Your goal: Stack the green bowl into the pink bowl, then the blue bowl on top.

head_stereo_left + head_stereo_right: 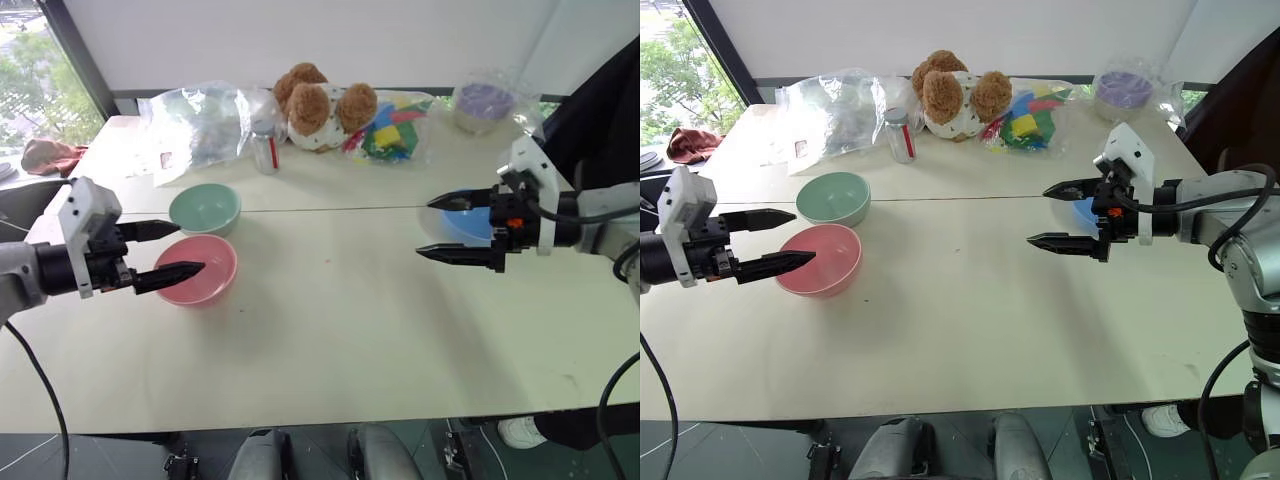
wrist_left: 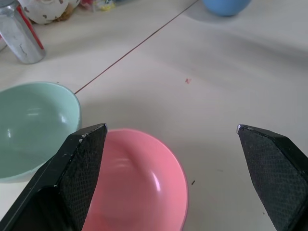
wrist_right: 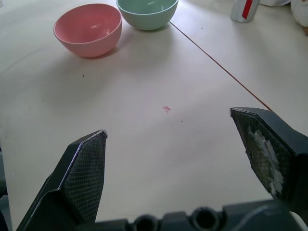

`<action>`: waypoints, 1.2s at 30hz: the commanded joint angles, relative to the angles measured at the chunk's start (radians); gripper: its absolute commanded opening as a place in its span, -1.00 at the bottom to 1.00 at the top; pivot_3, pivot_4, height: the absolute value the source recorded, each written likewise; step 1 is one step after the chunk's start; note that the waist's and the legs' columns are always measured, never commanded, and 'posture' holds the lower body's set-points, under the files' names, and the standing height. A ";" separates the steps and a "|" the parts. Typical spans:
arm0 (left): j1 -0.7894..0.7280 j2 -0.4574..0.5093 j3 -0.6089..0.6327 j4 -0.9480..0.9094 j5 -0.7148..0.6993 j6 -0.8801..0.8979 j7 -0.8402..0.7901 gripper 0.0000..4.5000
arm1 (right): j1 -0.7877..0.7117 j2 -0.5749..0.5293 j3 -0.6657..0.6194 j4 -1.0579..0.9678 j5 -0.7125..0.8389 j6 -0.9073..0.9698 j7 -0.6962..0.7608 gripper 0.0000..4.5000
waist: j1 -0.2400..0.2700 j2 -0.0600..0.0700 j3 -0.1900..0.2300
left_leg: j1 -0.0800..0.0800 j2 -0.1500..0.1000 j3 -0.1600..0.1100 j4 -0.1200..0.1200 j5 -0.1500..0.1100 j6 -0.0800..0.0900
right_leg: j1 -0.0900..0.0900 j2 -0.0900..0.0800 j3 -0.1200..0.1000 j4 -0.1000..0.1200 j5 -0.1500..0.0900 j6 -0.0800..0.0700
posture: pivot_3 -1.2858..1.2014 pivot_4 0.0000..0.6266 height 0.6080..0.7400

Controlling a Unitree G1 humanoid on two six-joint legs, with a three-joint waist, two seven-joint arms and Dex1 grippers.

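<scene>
The pink bowl (image 1: pixel 198 270) stands upright on the left of the table, with the green bowl (image 1: pixel 205 209) just behind it and nearly touching it. My left gripper (image 1: pixel 180 250) hovers open above the pink bowl's left side, holding nothing. The blue bowl (image 1: pixel 466 222) sits on the right, partly hidden behind my right gripper (image 1: pixel 435 227), which is open and empty in front of it. From the right wrist view, the pink bowl (image 3: pixel 88 29) and green bowl (image 3: pixel 147 13) stand far across the table. The left wrist view looks down on the pink bowl (image 2: pixel 139 183) between the fingers.
At the back stand a small metal can (image 1: pixel 265 150), a teddy bear (image 1: pixel 322 105), a crumpled clear plastic bag (image 1: pixel 200 122), a bag of coloured pieces (image 1: pixel 395 128) and a purple-topped container in plastic (image 1: pixel 483 104). A seam (image 1: pixel 330 209) runs across the table.
</scene>
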 commanded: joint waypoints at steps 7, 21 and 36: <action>-0.002 0.011 0.040 -0.023 -0.006 -0.018 0.000 0.98 | -0.017 0.000 -0.021 -0.008 -0.007 -0.012 0.002 1.00 | -0.002 0.000 0.000 | 0.000 0.000 0.000 0.000 0.000 0.000 | 0.000 0.000 0.000 0.000 0.000 0.000 | 0.03 -0.52 1.00; 0.158 0.099 -0.186 0.063 0.369 -0.381 -0.134 0.98 | 0.006 0.014 -0.010 -0.036 -0.019 -0.011 -0.007 1.00 | 0.000 0.001 0.000 | 0.000 0.000 0.001 -0.005 0.000 0.000 | 0.000 -0.001 -0.001 -0.005 0.000 -0.001 | 0.03 -0.52 1.00; -0.109 -0.031 -0.488 0.221 0.510 -0.519 -0.229 -0.96 | 0.015 0.003 -0.034 -0.075 0.001 0.027 -0.034 1.00 | 0.001 0.001 0.000 | -0.001 -0.002 0.002 -0.005 0.000 0.001 | -0.001 -0.002 -0.002 -0.006 0.000 0.000 | 0.03 -0.52 1.00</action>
